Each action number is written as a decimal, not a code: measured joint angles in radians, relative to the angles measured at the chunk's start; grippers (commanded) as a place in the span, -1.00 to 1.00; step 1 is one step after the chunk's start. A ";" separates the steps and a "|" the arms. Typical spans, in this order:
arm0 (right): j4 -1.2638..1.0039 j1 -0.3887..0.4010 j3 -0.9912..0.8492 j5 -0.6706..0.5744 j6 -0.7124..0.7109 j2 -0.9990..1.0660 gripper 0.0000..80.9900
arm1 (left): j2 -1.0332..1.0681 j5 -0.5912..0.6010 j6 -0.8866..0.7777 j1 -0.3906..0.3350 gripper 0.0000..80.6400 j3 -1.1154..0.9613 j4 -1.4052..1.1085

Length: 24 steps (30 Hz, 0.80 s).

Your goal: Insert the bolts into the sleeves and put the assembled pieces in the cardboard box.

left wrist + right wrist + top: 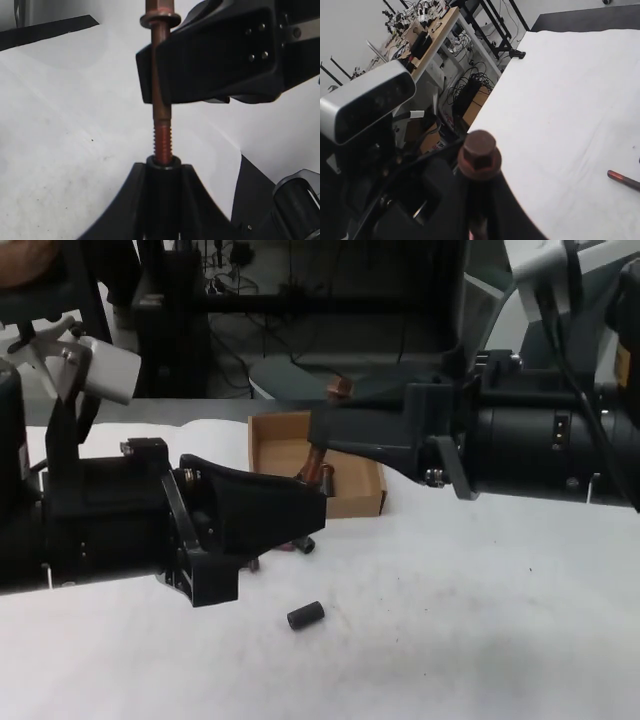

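Left gripper (163,172) clamped on black sleeve (162,205). Right gripper (156,75) pinches copper bolt (162,137) by the shank, with the threaded tip just inside the sleeve mouth. Pair held above bench, beside cardboard box (272,440). Spare sleeve (306,616) lies loose on white cover (480,620).

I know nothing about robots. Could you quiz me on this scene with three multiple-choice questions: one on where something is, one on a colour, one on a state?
1. Where is the loose sleeve? A in the cardboard box; B on the white cloth; C on top of an arm.
2. What colour is the held bolt? A copper; B blue; C white.
3. How far is that bolt into the gripped sleeve? A tip just at its mouth; B in up to its head; C nowhere near it.
Answers: B, it lies on bare cloth; A, shank and head look coppery; A, threads show above the sleeve.
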 measured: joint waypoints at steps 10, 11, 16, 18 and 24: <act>0.007 0.013 0.000 0.016 -0.003 0.000 -0.99 | 0.000 -0.017 0.000 0.000 -0.96 0.000 0.000; 0.007 0.017 0.000 0.018 -0.006 0.000 -0.99 | 0.000 -0.018 0.000 0.000 -0.96 0.000 0.000; 0.021 0.047 0.000 0.037 -0.042 0.000 -0.99 | -0.003 -0.018 0.000 0.000 -0.96 0.000 -0.001; 0.023 0.062 0.000 0.054 -0.046 0.002 -0.99 | -0.006 -0.018 0.000 0.000 -0.96 0.000 -0.002; 0.060 0.106 -0.006 0.118 -0.093 0.002 -0.99 | -0.009 -0.020 0.000 0.000 -0.96 0.003 0.000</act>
